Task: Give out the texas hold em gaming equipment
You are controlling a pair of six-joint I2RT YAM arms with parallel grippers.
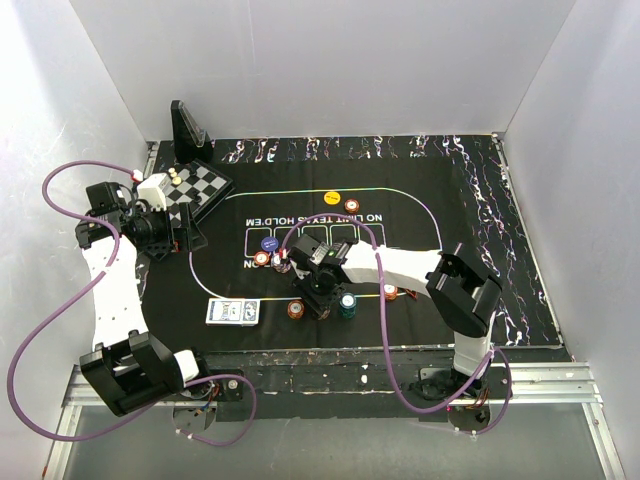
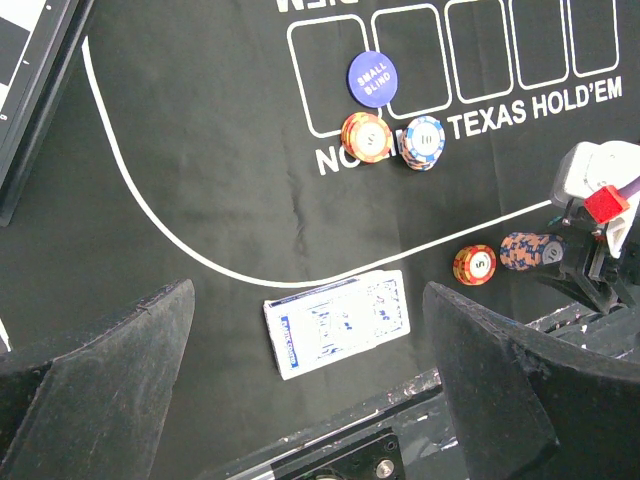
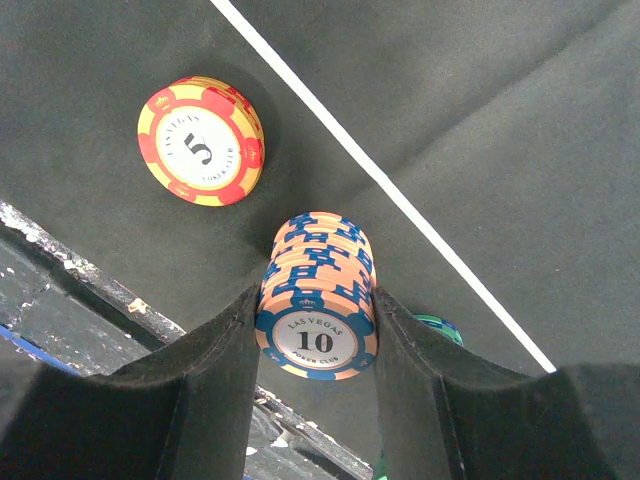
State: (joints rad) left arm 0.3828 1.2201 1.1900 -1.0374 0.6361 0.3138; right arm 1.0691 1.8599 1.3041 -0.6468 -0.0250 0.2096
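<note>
My right tool (image 3: 317, 312) grips the stack of 10 chips (image 3: 320, 255), just beside the 5 chip (image 3: 200, 140) (left tool (image 2: 306, 292) gapes wide).

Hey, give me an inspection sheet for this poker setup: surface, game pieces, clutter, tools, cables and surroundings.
Surface: black Texas Hold'em mat, lying flat.
Job's things: card deck face down near the front edge; small blind disc; 5 chip flat on the mat; 10-chip stack; yellow disc; teal chip stack.
Clutter: chessboard with pieces at the far left corner.
Grippers: right tool closed on the 10-chip stack; left tool open and empty over the mat.
Cables: purple cables loop beside both arms.
Surroundings: white walls.
</note>
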